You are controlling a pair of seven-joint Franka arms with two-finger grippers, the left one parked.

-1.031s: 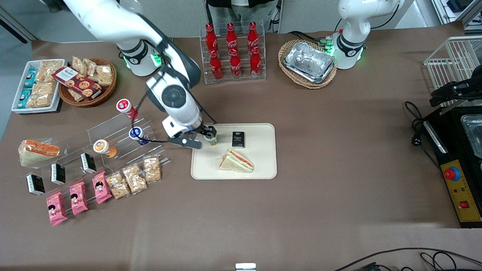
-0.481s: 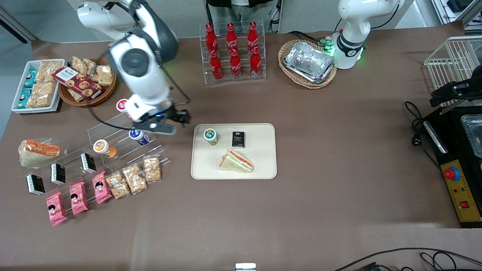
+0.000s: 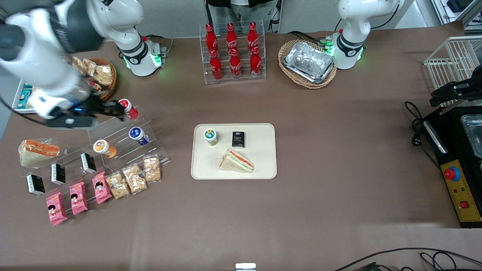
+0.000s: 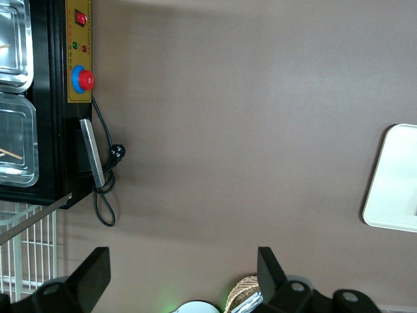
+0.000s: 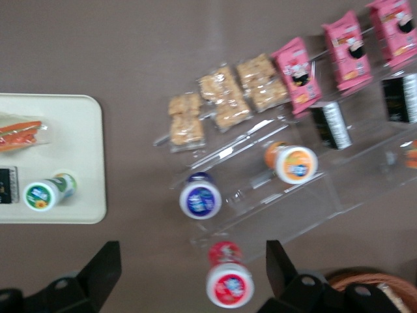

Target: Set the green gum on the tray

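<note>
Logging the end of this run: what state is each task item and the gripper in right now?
green gum: upright on the tray, released
tray: flat on the table, also holding a sandwich and a black box
gripper: open, empty, above the acrylic rack

- You see the green gum [image 3: 211,136] [image 5: 47,193], green-and-white lid, standing upright on the tray's corner.
- The tray [image 3: 260,171] [image 5: 85,130] [image 4: 394,189] lies flat, cream-white, rounded corners.

Red bottle [image 3: 126,107] close by the claw [image 3: 113,110]; blue bottle [image 3: 137,134] and orange bottle [image 3: 102,146] nearer the camera.
</note>
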